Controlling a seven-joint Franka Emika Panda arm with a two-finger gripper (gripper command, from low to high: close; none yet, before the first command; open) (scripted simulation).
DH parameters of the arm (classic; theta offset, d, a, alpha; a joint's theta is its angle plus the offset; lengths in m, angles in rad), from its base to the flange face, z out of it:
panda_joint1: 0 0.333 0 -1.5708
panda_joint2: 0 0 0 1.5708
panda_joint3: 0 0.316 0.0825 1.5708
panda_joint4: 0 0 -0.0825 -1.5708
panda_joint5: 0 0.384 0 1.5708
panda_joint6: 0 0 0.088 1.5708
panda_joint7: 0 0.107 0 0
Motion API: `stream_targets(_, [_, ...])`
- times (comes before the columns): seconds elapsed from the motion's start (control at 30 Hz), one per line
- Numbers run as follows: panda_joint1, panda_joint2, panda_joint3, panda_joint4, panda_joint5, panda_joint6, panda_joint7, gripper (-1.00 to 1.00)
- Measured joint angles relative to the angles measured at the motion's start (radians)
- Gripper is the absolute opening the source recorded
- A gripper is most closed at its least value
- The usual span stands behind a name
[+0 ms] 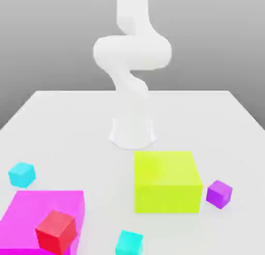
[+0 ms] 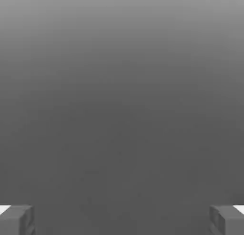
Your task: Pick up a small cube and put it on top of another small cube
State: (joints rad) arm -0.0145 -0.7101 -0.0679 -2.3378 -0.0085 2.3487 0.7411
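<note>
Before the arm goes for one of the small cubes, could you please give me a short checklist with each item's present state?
1. Gripper open with nothing between the fingers: ok.
2. Small cubes free on the table: left cyan cube, purple cube and front cyan cube: ok.
3. Red cube free to grasp: cannot tell, it overlaps the magenta block.
4. Purple cube clear of the yellow block: ok, small gap.
5. Gripper aimed at a cube: not ok.

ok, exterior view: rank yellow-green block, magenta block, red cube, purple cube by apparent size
1. Large yellow-green block and large magenta block: similar, magenta cut off by the frame, so unranked.
2. Small red cube, nearer the camera.
3. Small purple cube, possibly the same true size as red.
</note>
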Motion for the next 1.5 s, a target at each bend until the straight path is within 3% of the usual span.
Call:
stream_targets(0.33, [-0.070,0.357,-0.296,-0.153,0.013,0.198,-0.272,0.00])
stream_targets(0.6, [-0.173,0.656,-0.499,-0.273,0.126,0.352,-0.561,0.00])
stream_targets(0.77, [-0.300,0.849,-0.498,-0.333,0.250,0.444,-0.766,0.00])
stream_targets(0.97, [-0.482,1.041,-0.274,-0.291,0.503,0.569,-0.969,0.00])
stream_targets(1.0, [-0.511,1.064,-0.239,-0.284,0.532,0.587,-0.992,-1.00])
stream_targets(1.23, [-0.515,1.067,-0.234,-0.283,0.534,0.586,-0.993,-1.00])
stream_targets(1.43, [-0.379,0.898,-0.424,-0.331,0.289,0.477,-0.808,-1.00])
stream_targets(1.5, [-0.354,0.849,-0.435,-0.319,0.244,0.443,-0.753,-1.00])
